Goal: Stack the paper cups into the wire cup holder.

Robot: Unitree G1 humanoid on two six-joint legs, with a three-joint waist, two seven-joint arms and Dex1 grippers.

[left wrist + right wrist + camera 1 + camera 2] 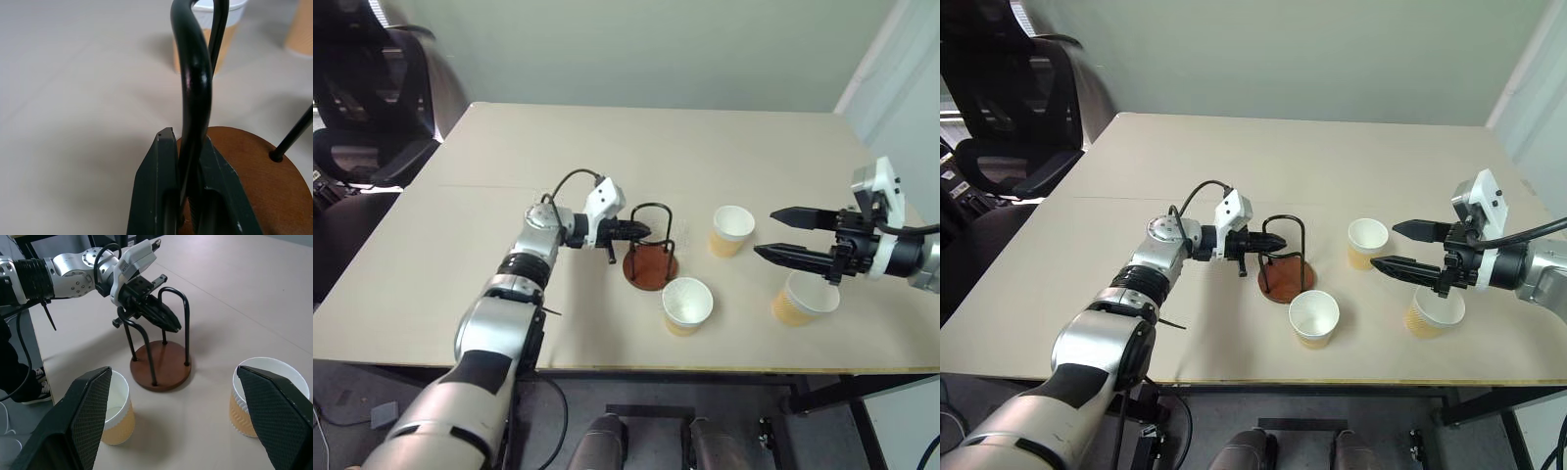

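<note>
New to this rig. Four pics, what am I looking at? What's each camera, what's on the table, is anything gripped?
It is a humanoid robot with two arms, each ending in a two-fingered black gripper. Two pictures come from its head, looking down over a beige table. The other two come from cameras on its wrists, looking along the fingers. On the table stand three paper cups, all upright and empty, and the wire cup holder on its round brown base. The left gripper is shut on one of the holder's wire loops. The right gripper hangs open between the two cups on the right, holding nothing. No cup is in the holder yet.
</note>
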